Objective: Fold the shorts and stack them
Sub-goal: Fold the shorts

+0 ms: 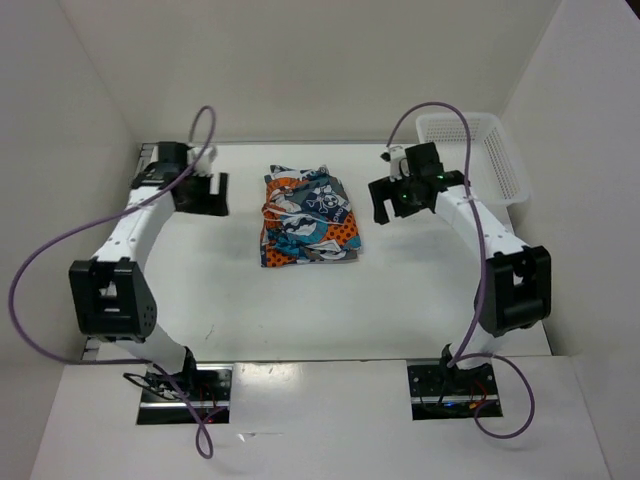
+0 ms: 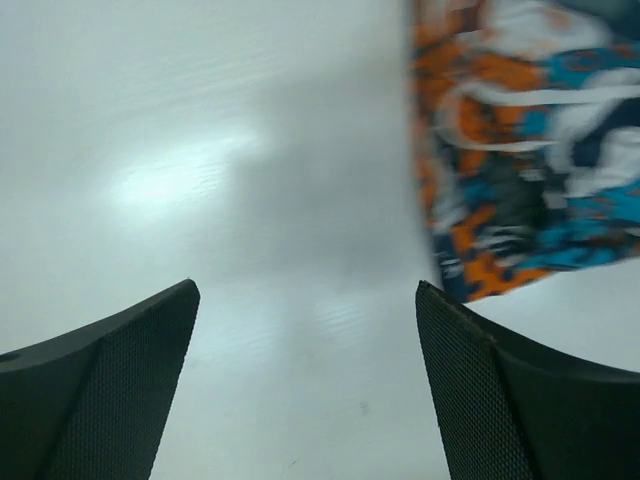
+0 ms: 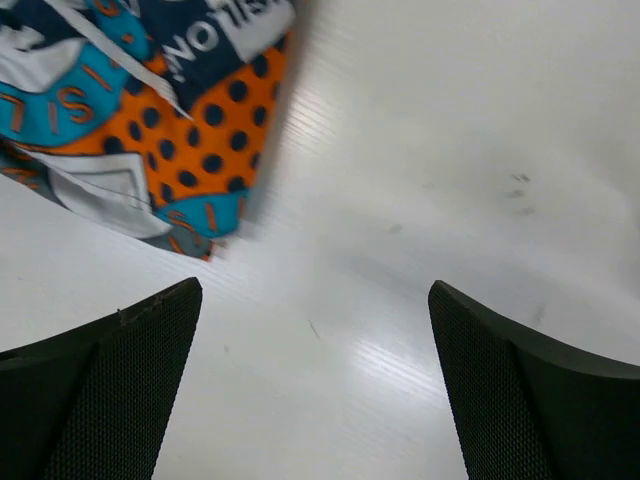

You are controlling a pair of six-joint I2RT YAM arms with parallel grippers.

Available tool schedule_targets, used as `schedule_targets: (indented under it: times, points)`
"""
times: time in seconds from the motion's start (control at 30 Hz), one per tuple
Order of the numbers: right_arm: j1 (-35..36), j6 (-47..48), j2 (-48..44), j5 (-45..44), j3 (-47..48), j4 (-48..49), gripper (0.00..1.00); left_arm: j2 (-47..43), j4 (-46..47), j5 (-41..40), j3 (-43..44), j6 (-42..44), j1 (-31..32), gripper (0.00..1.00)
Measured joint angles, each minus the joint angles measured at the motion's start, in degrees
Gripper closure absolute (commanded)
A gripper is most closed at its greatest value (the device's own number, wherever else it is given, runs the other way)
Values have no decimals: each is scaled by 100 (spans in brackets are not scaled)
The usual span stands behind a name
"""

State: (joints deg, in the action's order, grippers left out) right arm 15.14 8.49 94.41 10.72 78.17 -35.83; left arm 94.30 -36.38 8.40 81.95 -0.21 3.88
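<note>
Left tool [image 1: 203,195]: spread wide, nothing held, over bare desk [image 1: 230,290] just left of shorts [image 1: 308,218]. Shorts: folded bundle at desk centre, between both tools, touching neither. Right tool [image 1: 388,203]: spread wide, nothing held, just right of shorts. White mesh basket [image 1: 495,150]: far right corner.

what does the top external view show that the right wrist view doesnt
Only the top external view: both arms, the left gripper, the white mesh basket at the far right, and the whole shorts lying between the grippers. Only the right wrist view: the print up close, orange with dark dots, lettering, a white drawstring, plus faint marks on the table. Both: the shorts, the white table and the open, empty right gripper.
</note>
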Motion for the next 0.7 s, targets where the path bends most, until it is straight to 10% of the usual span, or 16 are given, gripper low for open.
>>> schedule_targets:
  times: [0.23,0.7]
  points:
    - [-433,289,-1187,-223,-732,-317,1,-1635,341,42,-1510,-7,-2109,3]
    - [-1117,249,-4210,-555,-1661,-732,1,-3143,544,960,-2581,-2,-2588,1]
